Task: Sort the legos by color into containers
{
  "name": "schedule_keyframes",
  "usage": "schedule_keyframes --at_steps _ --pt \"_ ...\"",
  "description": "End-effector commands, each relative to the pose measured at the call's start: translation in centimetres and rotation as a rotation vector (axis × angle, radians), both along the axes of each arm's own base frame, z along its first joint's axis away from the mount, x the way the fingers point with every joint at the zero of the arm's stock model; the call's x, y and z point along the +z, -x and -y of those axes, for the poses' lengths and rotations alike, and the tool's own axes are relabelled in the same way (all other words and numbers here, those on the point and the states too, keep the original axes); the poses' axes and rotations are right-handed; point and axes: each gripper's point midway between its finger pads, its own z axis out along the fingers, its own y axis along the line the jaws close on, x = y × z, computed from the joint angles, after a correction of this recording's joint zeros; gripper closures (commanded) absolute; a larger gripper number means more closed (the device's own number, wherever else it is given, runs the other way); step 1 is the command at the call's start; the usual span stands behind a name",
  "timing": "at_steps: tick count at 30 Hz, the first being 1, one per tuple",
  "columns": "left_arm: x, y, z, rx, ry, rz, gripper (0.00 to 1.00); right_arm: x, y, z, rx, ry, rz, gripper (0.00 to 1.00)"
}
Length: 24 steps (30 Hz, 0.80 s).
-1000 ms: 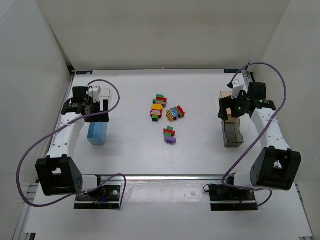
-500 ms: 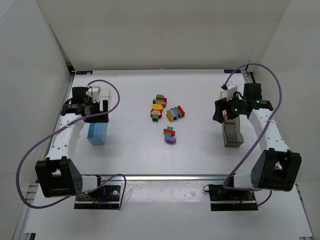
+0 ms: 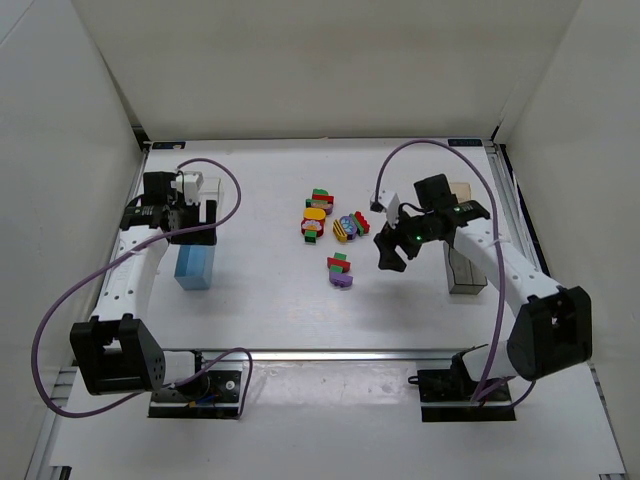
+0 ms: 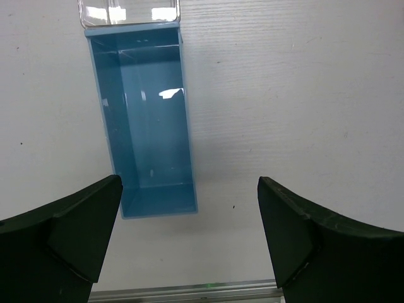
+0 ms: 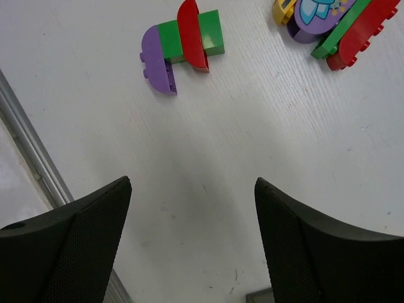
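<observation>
- A white worktop (image 3: 270,310) is seen from above, with two robot arms mounted side by side at its near edge.
- The left fingers (image 3: 196,230) are spread wide and hold nothing. They hang above a light blue open-topped rectangular box (image 4: 151,113) near the worktop's left edge.
- A clear plastic box (image 4: 126,12) sits at the blue box's far end (the two appear to touch).
- The right fingers (image 3: 388,252) are also spread wide and empty. They hover over the worktop just right of a small stack of purple, green and red toy bricks (image 5: 180,44).
- Beyond that stack, mid-worktop, lies a cluster of mixed-colour brick stacks (image 3: 335,218) in red, green, yellow and purple.
- Near the right edge, a tan box (image 3: 460,190) stands behind a dark smoky transparent box (image 3: 465,272). Their contents cannot be made out.
</observation>
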Motion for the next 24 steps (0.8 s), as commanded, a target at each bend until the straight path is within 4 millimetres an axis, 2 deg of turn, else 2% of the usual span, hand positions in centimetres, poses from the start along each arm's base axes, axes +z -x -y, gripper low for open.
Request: schedule_keyframes --at_steps 1,3,6,10,12,17,22,24 --pt "1.5 0.0 0.0 -0.008 -0.008 0.037 0.01 0.3 -1.2 -0.9 0.033 0.004 0.012 0.18" --pt "1.4 0.0 -0.1 -0.011 -0.012 0.037 0.01 0.0 -1.7 -1.5 0.048 0.019 0.03 0.19" --pt "1.1 0.2 0.0 -0.02 -0.008 0.027 0.01 -0.7 -1.3 -3.0 0.107 0.03 0.041 0.2" --pt "0.8 0.4 0.0 -0.019 -0.013 0.019 0.0 -1.7 0.2 -4.4 0.203 0.067 0.039 0.29" --pt "0.6 0.4 -0.2 -0.016 -0.022 0.014 0.01 -1.8 1.0 -5.0 0.23 0.069 0.024 0.36" --pt "0.3 0.3 -0.4 -0.008 -0.028 0.009 0.0 -2.8 2.4 -6.4 0.204 0.074 -0.024 0.47" --pt "0.1 0.1 -0.5 0.0 -0.03 0.004 0.01 -4.2 1.8 -7.1 0.12 0.084 -0.041 0.56" --pt "0.0 0.0 -0.6 0.005 -0.034 0.002 0.01 -4.4 1.6 -7.4 0.112 0.087 -0.051 0.56"
